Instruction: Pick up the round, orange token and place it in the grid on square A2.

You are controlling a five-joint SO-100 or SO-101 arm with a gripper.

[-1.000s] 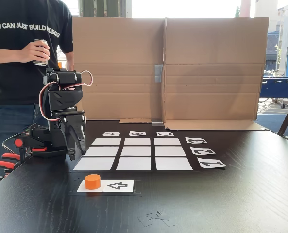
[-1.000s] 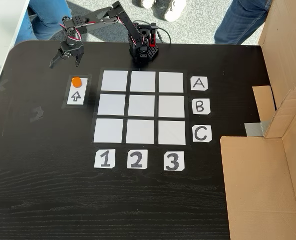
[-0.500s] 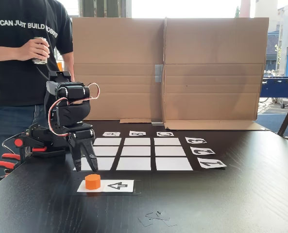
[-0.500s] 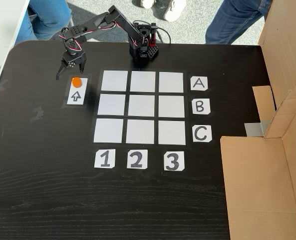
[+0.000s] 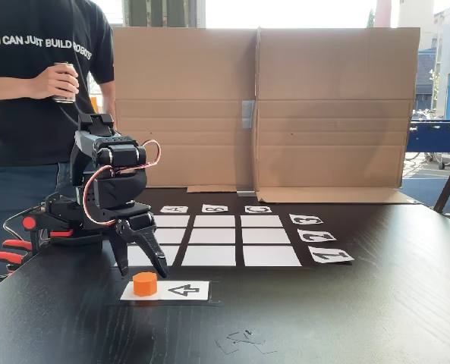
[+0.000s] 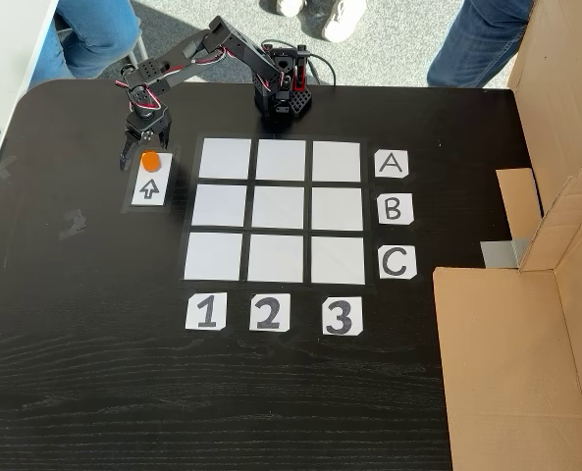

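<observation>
The round, orange token (image 5: 145,283) (image 6: 150,160) stands on the end of a white card with a black arrow (image 5: 183,290) (image 6: 149,189), on the black table beside the grid (image 5: 209,256) (image 6: 219,209). My gripper (image 5: 143,271) (image 6: 143,154) hangs open just above the token, one finger on each side of it and not touching it. Square A2 (image 5: 173,236) (image 6: 281,160) is a blank white cell in the row next to the arm's base; in the fixed view from table height the gripper hides part of it.
A tall cardboard wall (image 5: 285,106) (image 6: 536,245) closes off one side of the table. A person (image 5: 35,83) holding a can stands behind the arm's base (image 5: 58,220) (image 6: 281,96). Letter cards (image 6: 394,209) and number cards (image 6: 268,313) edge the grid.
The arm has moved a little closer to the arrow card and dropped lower. The open gripper now straddles the token from above. The token has not moved.
</observation>
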